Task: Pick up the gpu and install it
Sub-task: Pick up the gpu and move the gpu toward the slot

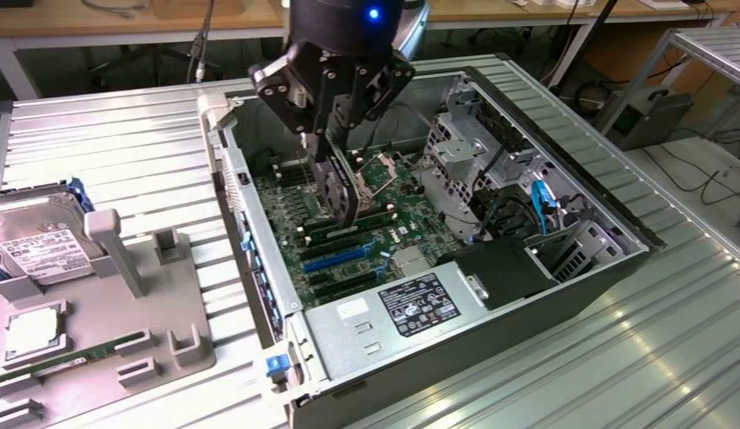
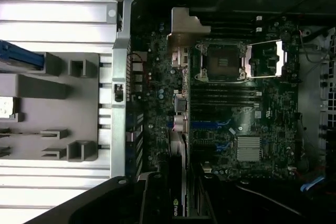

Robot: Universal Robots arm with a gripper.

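While it hangs over the motherboard (image 1: 346,248), the gripper (image 1: 328,143) pinches the upright gpu (image 1: 340,192) between nearly closed fingers

— What is under you?
— I see a ribbed metal table (image 1: 108,134).
— What lies on it?
— An open computer case (image 1: 525,326) on its side. Just beside it, on the exterior view's left, is a grey holder tray (image 1: 131,308).

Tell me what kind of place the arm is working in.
Probably a computer-assembly workshop or lab: an open computer case sits on a ribbed metal table, a grey tray beside it holds a hard drive, and workbenches with cables stand behind.
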